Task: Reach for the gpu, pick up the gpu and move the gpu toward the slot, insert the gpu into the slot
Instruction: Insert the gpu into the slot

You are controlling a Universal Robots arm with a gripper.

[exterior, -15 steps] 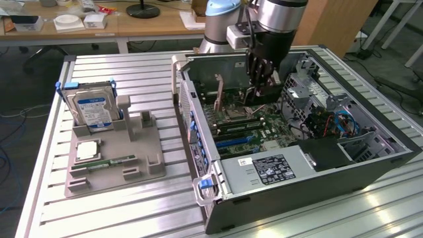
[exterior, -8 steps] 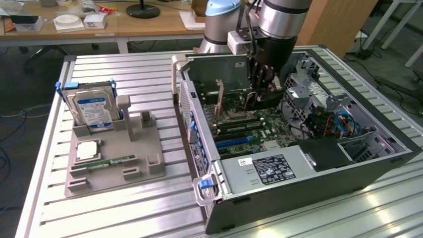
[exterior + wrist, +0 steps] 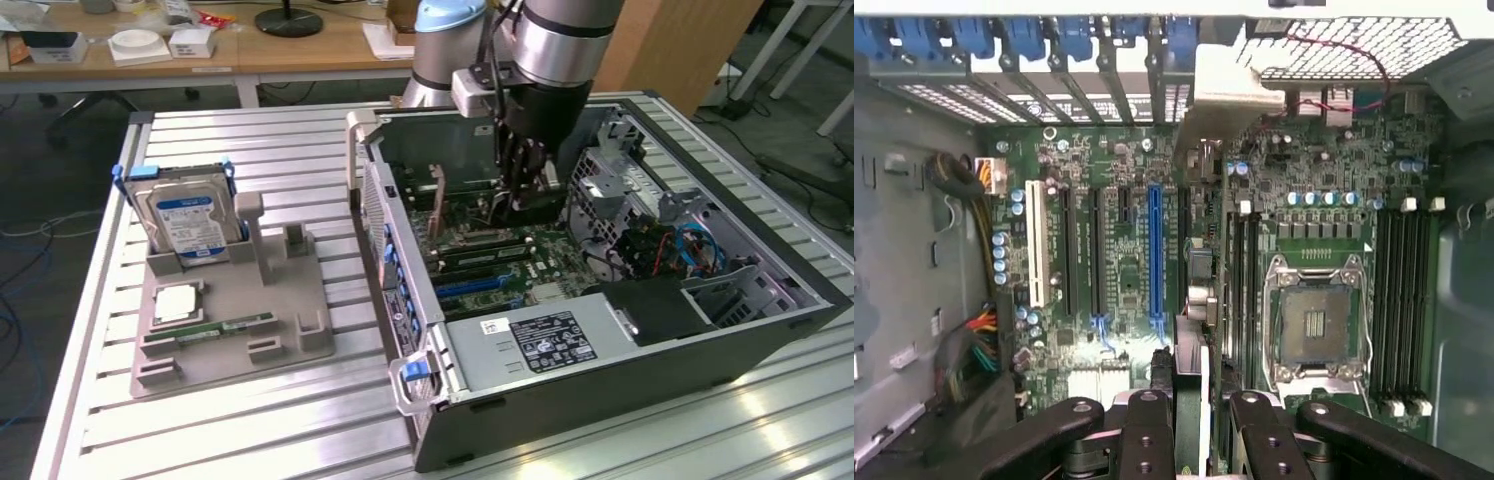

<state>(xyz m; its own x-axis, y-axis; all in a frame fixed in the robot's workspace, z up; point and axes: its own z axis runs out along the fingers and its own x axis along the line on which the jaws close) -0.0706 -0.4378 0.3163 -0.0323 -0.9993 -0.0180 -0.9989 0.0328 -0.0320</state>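
Your gripper (image 3: pixel 523 203) is down inside the open computer case (image 3: pixel 627 340), its fingers (image 3: pixel 1149 430) clenched on the gpu (image 3: pixel 1197 280). The card hangs edge-down over the motherboard (image 3: pixel 1119 170), just beside the long blue slot (image 3: pixel 1154 250) on the side toward the CPU socket (image 3: pixel 1316 325). From these views you can't tell whether its connector edge already touches a slot.

The main risk is misalignment. If the card's edge sits a little off the slot's line, or is tilted along its length, pressing down jams it on the slot wall and loads the board instead of seating it.

Watch the gpu's pale metal end (image 3: pixel 1226 95). It stands close to the case's rear frame with the blue clips (image 3: pixel 1054 40), and if it catches there the card pivots in the grip.

The hold is on a thin card, so a sideways push can make it slip or twist between the fingers.

The open CPU socket lies near the card. Any drift that way puts it at risk.

The hard drive (image 3: pixel 187 222) and the memory stick (image 3: pixel 220 327) sit on the holder (image 3: pixel 307 340), well apart at the exterior view's left, out of harm's way.
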